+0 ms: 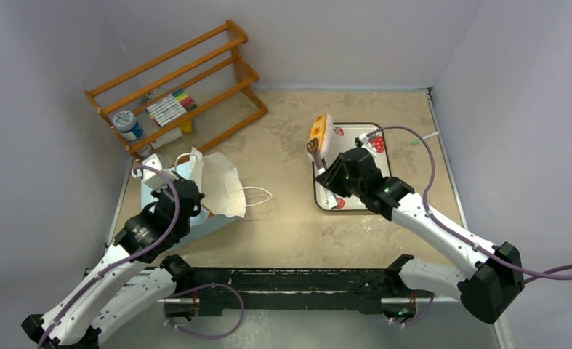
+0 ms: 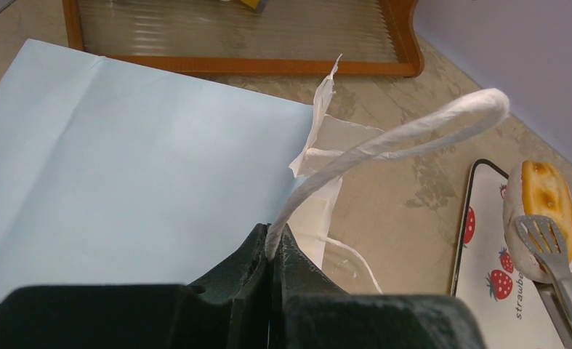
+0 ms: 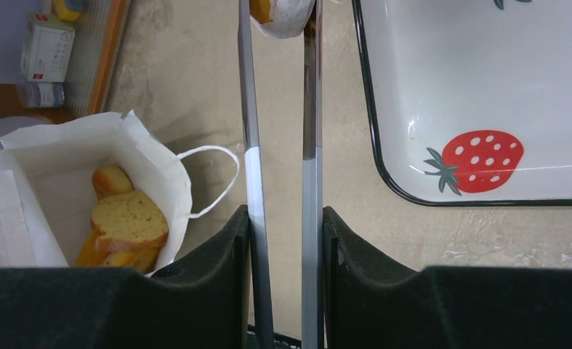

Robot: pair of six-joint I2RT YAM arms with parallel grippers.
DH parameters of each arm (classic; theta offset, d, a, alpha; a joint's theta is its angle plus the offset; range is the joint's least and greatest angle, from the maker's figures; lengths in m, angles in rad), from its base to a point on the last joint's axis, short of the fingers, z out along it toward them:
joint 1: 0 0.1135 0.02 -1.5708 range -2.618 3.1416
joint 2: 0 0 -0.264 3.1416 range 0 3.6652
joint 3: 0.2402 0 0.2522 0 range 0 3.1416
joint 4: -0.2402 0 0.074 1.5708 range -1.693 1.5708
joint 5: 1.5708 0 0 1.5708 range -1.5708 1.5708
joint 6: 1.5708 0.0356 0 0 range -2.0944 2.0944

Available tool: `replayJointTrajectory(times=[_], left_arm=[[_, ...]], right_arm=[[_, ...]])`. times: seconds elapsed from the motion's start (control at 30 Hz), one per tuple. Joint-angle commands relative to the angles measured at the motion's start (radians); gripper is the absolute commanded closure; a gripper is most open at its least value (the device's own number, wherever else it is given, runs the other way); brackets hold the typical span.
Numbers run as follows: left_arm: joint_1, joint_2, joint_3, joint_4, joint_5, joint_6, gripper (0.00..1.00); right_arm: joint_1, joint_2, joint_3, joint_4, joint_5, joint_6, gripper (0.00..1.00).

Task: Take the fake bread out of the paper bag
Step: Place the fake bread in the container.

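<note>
The light blue paper bag [image 1: 221, 182] lies on its side at the left, its white mouth facing right. My left gripper [image 2: 272, 243] is shut on one of its white string handles [image 2: 413, 127]. Several pieces of fake bread [image 3: 126, 222] lie inside the bag. My right gripper [image 3: 284, 218] is shut on a pair of metal tongs [image 3: 250, 145]. The tongs pinch a golden loaf of fake bread [image 1: 320, 131] at the left rim of the strawberry-print tray [image 1: 355, 134]. The same loaf [image 2: 548, 200] shows in the left wrist view.
A wooden rack [image 1: 174, 80] with markers [image 1: 170, 107] and a small jar [image 1: 126, 123] stands at the back left, just behind the bag. Grey walls close in the table on three sides. The bag's second handle [image 1: 257, 195] lies loose on the table.
</note>
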Motion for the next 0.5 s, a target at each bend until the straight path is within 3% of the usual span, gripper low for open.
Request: replayJointTrajectory(times=[0.0, 0.47], left_arm=[[-0.003, 0.005, 0.006, 0.050, -0.015, 0.021, 1.00], [-0.003, 0.015, -0.001, 0.067, -0.010, 0.025, 1.00]], right_arm=[[-0.037, -0.020, -0.026, 0.161, -0.072, 0.010, 1.00], [-0.151, -0.002, -0.099, 0.251, -0.241, -0.030, 0.97]])
